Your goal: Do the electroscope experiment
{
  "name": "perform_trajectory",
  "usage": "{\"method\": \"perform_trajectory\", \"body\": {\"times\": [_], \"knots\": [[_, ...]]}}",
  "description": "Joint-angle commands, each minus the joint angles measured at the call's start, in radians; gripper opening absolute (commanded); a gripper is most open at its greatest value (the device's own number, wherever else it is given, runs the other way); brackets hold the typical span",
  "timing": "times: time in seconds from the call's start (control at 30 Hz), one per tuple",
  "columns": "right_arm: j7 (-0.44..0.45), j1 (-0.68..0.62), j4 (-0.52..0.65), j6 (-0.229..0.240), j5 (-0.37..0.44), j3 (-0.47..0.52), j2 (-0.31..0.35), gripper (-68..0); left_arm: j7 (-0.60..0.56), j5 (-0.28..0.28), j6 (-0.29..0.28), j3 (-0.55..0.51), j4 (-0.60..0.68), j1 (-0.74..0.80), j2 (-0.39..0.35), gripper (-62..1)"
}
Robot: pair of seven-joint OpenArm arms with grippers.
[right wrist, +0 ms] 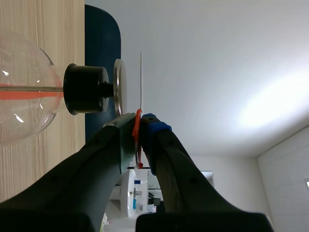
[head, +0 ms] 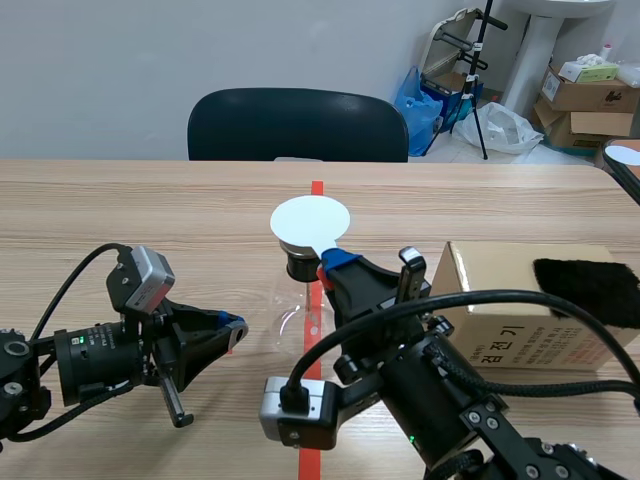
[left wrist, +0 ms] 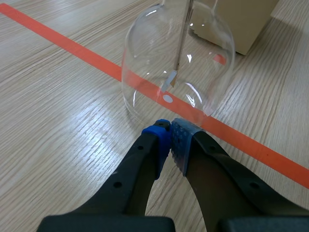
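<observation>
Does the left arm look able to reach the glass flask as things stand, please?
Probably yes: the left gripper, jaws shut, sits just short of the glass flask, only bare table between; the right gripper holds a white paddle higher up.

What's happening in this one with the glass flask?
The right gripper is shut on the red handle of a white disc, holding the disc just over the electroscope and its metal top plate, with a gap between them. The left gripper, shut on nothing, sits low by the glass flask, which stands on the tape line.
</observation>
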Motion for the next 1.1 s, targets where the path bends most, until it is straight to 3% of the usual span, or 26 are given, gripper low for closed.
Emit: {"method": "perform_trajectory", "body": {"times": [0.0, 1.07], "knots": [[0.003, 0.017, 0.011, -0.014, 0.003, 0.009, 0.014, -66.7, -0.018, -0.014, -0.002, -0.006, 0.024, -0.006, 0.002, -56.7], [0.037, 0.017, 0.011, -0.014, 0.005, 0.009, 0.013, -66.7, -0.018, -0.014, -0.002, -0.006, 0.024, -0.006, 0.002, -56.7]]}}
